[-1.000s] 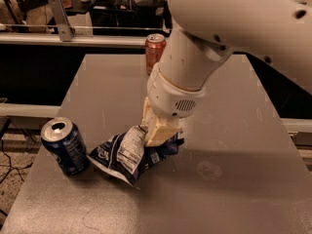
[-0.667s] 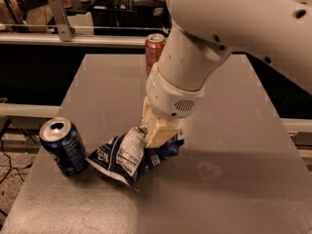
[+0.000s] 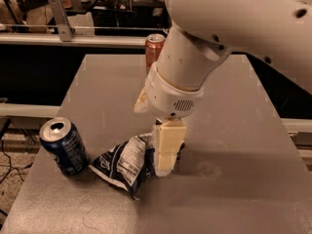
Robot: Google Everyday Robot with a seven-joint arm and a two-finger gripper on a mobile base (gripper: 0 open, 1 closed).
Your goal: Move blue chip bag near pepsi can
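Grey desk (image 3: 234,130), front-left corner: blue chip bag (image 3: 124,162) just beside pepsi can (image 3: 64,146), pincer (image 3: 165,165) at bag's right end, grip open; bag let go, next prob. lift.

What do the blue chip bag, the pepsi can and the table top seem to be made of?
Blue chip bag: thin foil or plastic film, sharply creased. Pepsi can: painted metal, probably aluminium; bare silver top. Table: smooth grey, faint sheen; material unclear. The gripper is down at the bag.

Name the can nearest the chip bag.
The pepsi can, front left beside the blue chip bag; the orange can stands far back, beyond the gripper at the bag.
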